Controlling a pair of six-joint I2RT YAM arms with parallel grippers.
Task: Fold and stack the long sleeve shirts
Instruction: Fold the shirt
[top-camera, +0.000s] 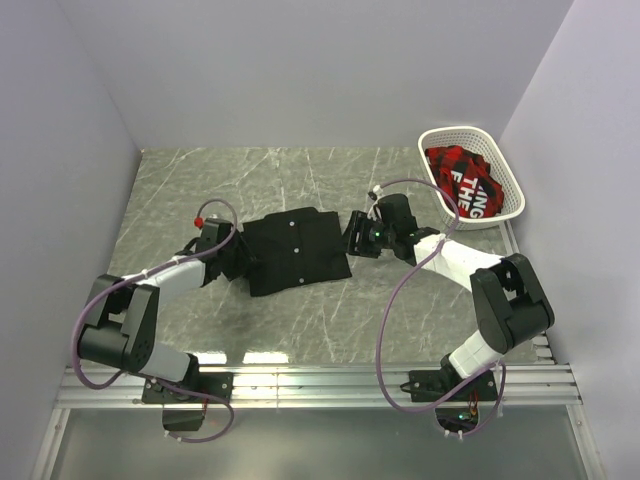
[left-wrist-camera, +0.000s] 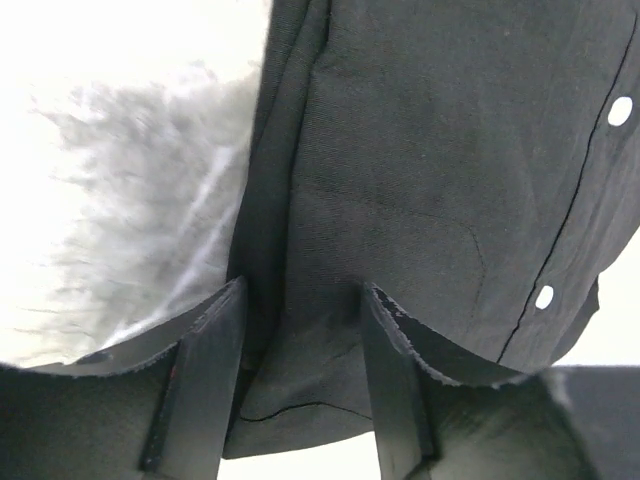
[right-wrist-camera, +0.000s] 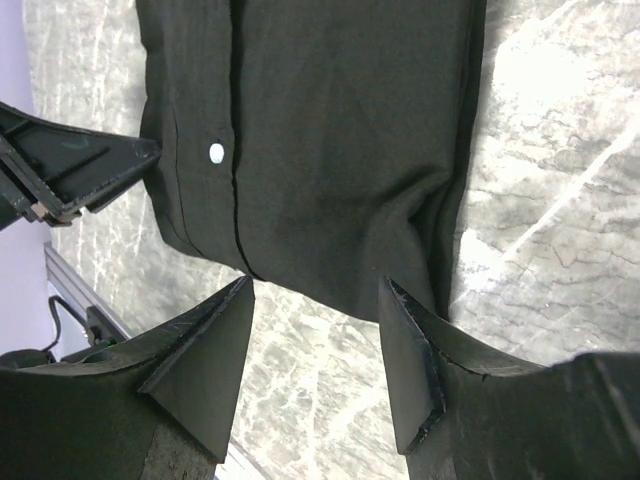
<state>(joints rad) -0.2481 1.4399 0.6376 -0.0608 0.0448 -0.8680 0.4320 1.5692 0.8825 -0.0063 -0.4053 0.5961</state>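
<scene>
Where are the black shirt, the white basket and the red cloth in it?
black shirt (top-camera: 298, 248): top view, middle of its buttoned front.
white basket (top-camera: 460, 131): top view, its far rim.
red cloth (top-camera: 452, 160): top view, its left part inside the basket.

The whole table (top-camera: 300, 180) is seen from a fixed camera set high behind the two arm bases, angled down and forward toward the back wall. The left wrist view is taken very close, along the left gripper (left-wrist-camera: 304, 285), onto the black shirt (left-wrist-camera: 430, 150). The right wrist view is taken close, past the right gripper (right-wrist-camera: 316, 283), onto the shirt's edge and the table. The shirt is shared by all three views.
</scene>
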